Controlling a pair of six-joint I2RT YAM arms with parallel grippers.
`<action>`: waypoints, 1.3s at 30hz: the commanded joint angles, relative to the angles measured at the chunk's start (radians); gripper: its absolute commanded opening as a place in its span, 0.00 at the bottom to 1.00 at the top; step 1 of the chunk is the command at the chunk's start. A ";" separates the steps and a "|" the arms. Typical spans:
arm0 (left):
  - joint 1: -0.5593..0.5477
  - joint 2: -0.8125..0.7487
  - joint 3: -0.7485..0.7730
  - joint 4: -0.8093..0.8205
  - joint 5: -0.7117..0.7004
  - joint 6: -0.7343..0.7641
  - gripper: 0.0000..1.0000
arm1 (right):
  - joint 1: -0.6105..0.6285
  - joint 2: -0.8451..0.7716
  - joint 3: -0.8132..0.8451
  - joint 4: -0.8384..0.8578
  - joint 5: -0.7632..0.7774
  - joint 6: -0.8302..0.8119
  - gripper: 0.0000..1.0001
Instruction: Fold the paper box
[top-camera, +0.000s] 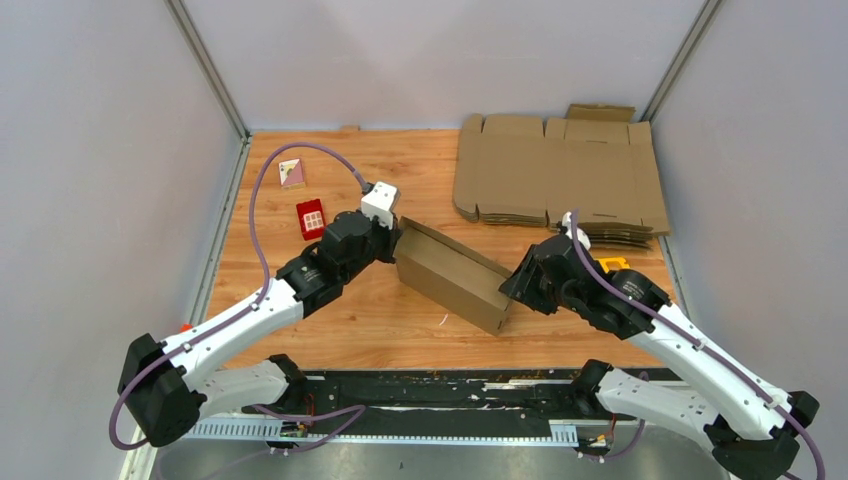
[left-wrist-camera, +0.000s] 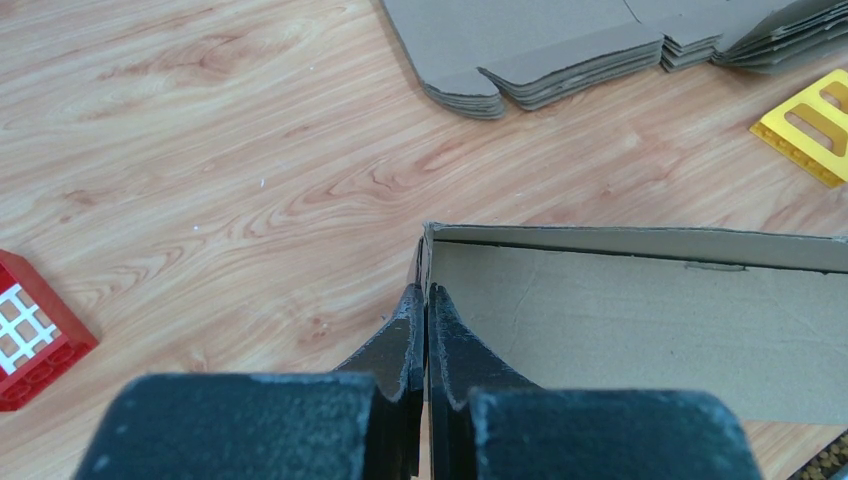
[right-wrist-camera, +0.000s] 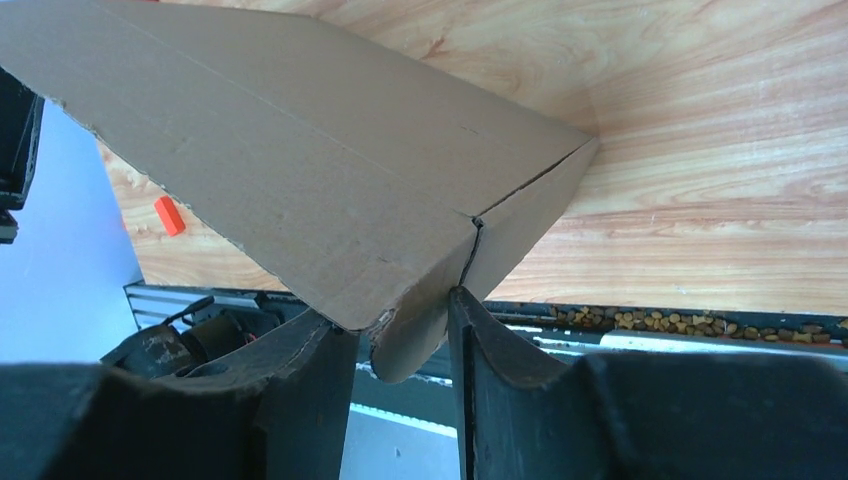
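Note:
The paper box (top-camera: 455, 275) is a brown cardboard mailer, partly folded, held slantwise above the middle of the table. My left gripper (top-camera: 397, 240) is at its far left end. In the left wrist view its jaws (left-wrist-camera: 427, 290) are shut on the thin end wall of the box (left-wrist-camera: 640, 320). My right gripper (top-camera: 510, 290) is at the box's near right corner. In the right wrist view its fingers (right-wrist-camera: 395, 305) are part open around that corner of the box (right-wrist-camera: 300, 150).
A pile of flat cardboard sheets (top-camera: 560, 175) lies at the back right, also in the left wrist view (left-wrist-camera: 560, 50). A small red box (top-camera: 311, 218) and a small pale box (top-camera: 291, 173) lie at the left. A yellow piece (top-camera: 612, 264) lies by the right arm.

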 joint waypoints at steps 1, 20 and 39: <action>-0.017 0.018 0.019 -0.080 0.026 -0.021 0.00 | -0.001 0.012 0.077 -0.017 -0.067 -0.007 0.37; -0.026 0.026 0.029 -0.097 0.008 -0.019 0.00 | -0.001 0.026 0.043 -0.022 -0.048 -0.027 0.14; -0.026 -0.007 -0.103 0.062 0.029 0.013 0.00 | -0.001 0.102 0.020 -0.056 0.011 -0.092 0.13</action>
